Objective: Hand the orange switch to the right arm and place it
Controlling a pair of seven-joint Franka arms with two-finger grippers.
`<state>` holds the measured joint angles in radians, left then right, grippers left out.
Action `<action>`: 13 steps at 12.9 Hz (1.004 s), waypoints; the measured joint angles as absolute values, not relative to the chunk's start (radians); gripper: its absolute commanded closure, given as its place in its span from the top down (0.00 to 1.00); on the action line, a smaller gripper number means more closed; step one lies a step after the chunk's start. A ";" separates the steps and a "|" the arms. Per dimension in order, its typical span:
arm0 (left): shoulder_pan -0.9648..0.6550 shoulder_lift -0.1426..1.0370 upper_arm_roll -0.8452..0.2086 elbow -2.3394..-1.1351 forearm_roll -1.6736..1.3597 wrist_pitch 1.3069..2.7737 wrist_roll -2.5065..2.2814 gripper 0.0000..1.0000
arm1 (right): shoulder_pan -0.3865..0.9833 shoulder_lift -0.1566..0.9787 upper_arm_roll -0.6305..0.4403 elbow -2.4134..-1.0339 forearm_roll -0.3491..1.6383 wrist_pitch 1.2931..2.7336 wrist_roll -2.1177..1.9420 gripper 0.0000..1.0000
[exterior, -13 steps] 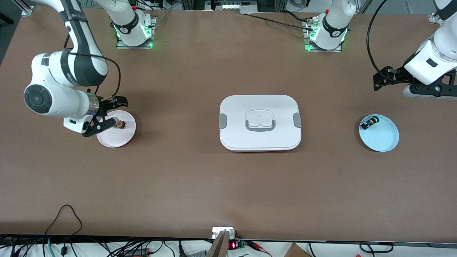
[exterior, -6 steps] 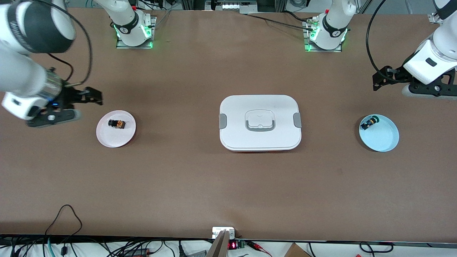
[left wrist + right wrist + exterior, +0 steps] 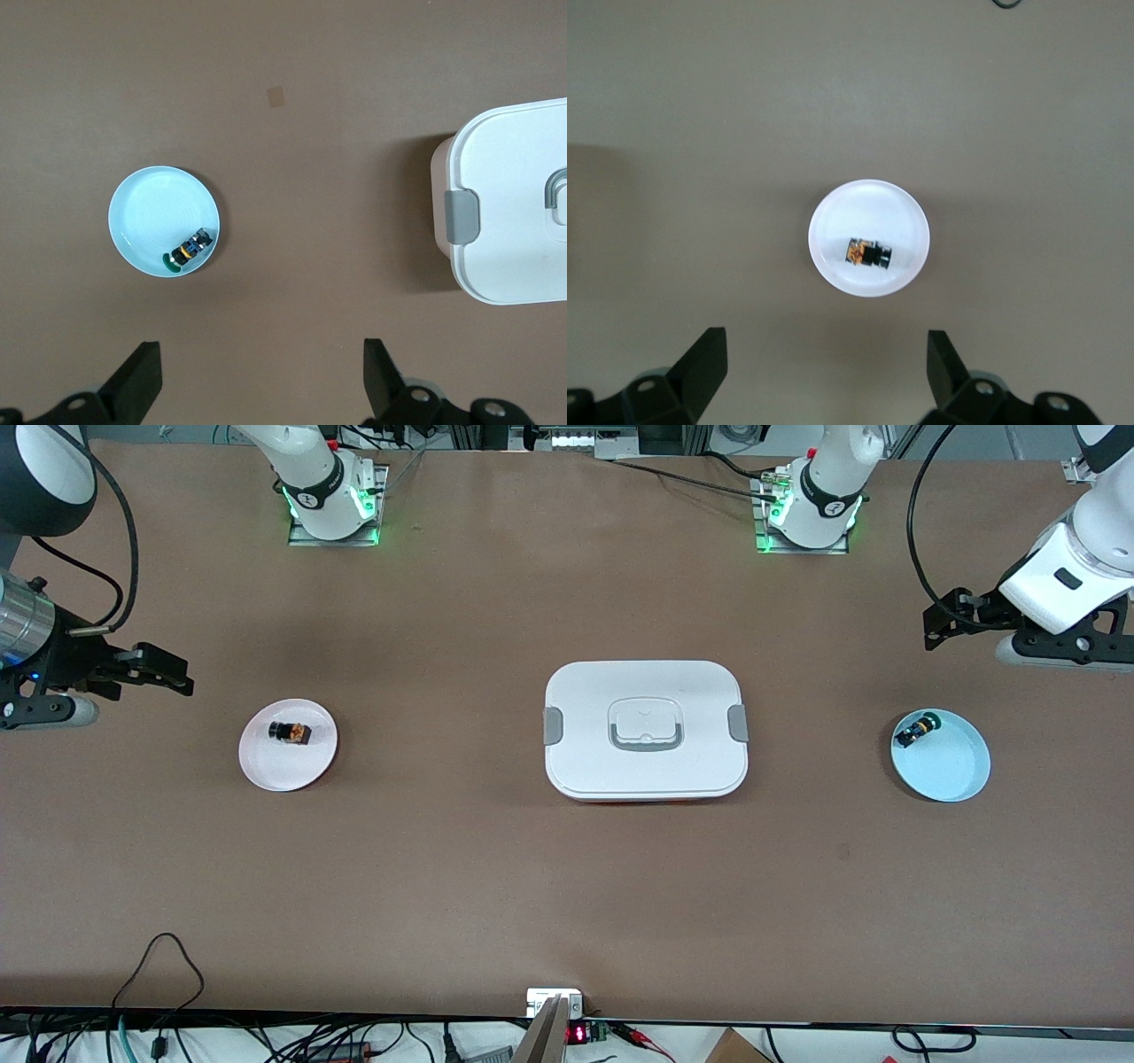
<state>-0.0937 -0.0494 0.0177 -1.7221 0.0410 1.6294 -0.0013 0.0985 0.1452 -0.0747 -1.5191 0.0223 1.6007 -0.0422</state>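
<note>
Orange switch: I see the tiny push-button switch with the tan-orange block body and black collar (image 3: 290,732) lying on its side in the small round white plate (image 3: 266,766), toward the right arm's end of the tabletop (image 3: 443,868). Nothing touches it.
Right tool: my right arm's slim black tool (image 3: 146,671) hangs over bare tabletop just beside the white plate, toward the table's edge. Its fingers (image 3: 700,367) are spread wide and hold nothing; in the right wrist view the plate and switch sit between and ahead of them.
Left tool: the left arm's black open-linkage tool (image 3: 952,615) waits over bare tabletop at the left arm's end, farther from the front camera than the round pale-blue plate (image 3: 952,775). Its fingers (image 3: 137,381) are spread and empty.
Green-capped switch: a small black switch with a green cap (image 3: 912,731) lies in the pale-blue plate, against its rim.
Lidded box: a white rounded-rectangle plastic box with grey side clips and a recessed handle (image 3: 645,729) sits mid-tabletop, between the two plates and well apart from both.
</note>
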 measured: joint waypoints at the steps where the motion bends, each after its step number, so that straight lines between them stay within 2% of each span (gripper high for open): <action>1: -0.094 -0.049 0.016 -1.722 0.041 1.629 -0.001 1.00 | 0.104 0.132 -0.075 -1.515 0.015 1.569 -0.037 1.00; 8: -0.094 -0.050 0.006 -1.721 0.041 1.629 -0.001 1.00 | 0.104 0.060 -0.091 -1.625 0.005 1.546 -0.011 1.00; 13: -0.094 -0.050 0.006 -1.721 0.041 1.628 -0.001 1.00 | 0.107 0.024 -0.091 -1.607 -0.005 1.554 -0.012 1.00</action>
<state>-0.0937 -0.0495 0.0061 -1.7208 0.0410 1.6283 -0.0013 0.1067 0.0245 -0.0913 -1.6074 -0.0046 1.5543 -0.0120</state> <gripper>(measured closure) 0.000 0.000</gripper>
